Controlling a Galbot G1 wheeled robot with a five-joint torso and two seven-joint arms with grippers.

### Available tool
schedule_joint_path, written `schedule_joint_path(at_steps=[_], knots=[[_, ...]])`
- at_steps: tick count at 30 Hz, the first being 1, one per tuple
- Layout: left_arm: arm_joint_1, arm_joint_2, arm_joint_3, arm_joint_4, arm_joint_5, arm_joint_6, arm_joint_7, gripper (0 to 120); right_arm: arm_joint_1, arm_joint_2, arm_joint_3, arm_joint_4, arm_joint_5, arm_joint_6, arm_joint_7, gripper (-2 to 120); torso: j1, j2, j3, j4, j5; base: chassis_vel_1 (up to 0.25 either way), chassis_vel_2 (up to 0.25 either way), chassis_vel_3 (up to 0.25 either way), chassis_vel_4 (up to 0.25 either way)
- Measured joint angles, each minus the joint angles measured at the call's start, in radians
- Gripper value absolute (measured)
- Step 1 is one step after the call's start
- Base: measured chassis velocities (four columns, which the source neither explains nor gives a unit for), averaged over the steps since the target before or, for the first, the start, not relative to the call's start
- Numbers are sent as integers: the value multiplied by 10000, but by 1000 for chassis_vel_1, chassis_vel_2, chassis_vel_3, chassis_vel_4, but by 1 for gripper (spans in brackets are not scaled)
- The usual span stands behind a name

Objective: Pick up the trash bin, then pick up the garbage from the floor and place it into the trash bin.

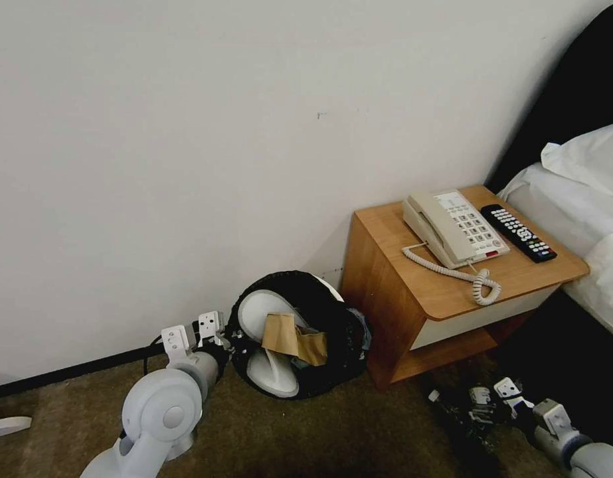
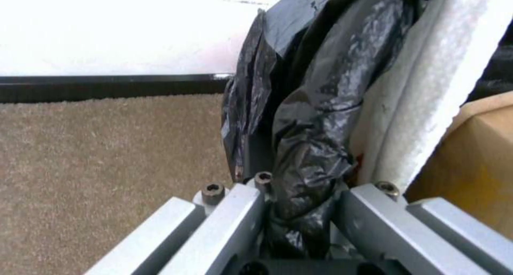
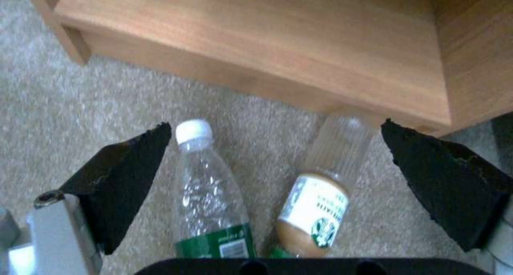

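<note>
Brown carpet floor (image 1: 286, 438): wooden nightstand (image 1: 412, 292) stands on it against the wall, trash bin (image 1: 299, 332) tilted just beside its left side. Two plastic bottles (image 3: 214, 195) lie side by side on carpet by nightstand's base. Nightstand top carries a phone (image 1: 452, 229) and a remote (image 1: 519, 232)

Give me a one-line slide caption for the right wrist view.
Open right gripper straddles two plastic bottles lying on carpet beside the wooden nightstand.
</note>
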Motion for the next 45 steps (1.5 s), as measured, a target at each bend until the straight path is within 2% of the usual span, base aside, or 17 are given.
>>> schedule_joint_path(at_steps=[11,14,25,39,45], knots=[[294,-103,-31,-69,288,0,79,0,-8,-87,-567,-94,473,-294,200,100,0,0,0,-2,0,0,0,0,0],[353,-101,-97,-110,319,0,94,0,163,-262,-934,138,1135,-782,634,100,0,0,0,0,0,0,0,0,0],[478,-142,-219,-125,432,-20,202,0,827,-554,-1624,313,2250,-1613,1225,100,0,1,0,0,0,0,0,0,0],[351,-38,-343,78,351,-58,305,0,1645,-629,-2193,339,3908,-3524,2014,100,0,0,0,0,-1,0,0,0,0],[322,-33,-354,144,346,-64,322,0,1790,-620,-2381,233,4065,-3776,2066,100,0,0,0,-1,0,0,0,0,0]])
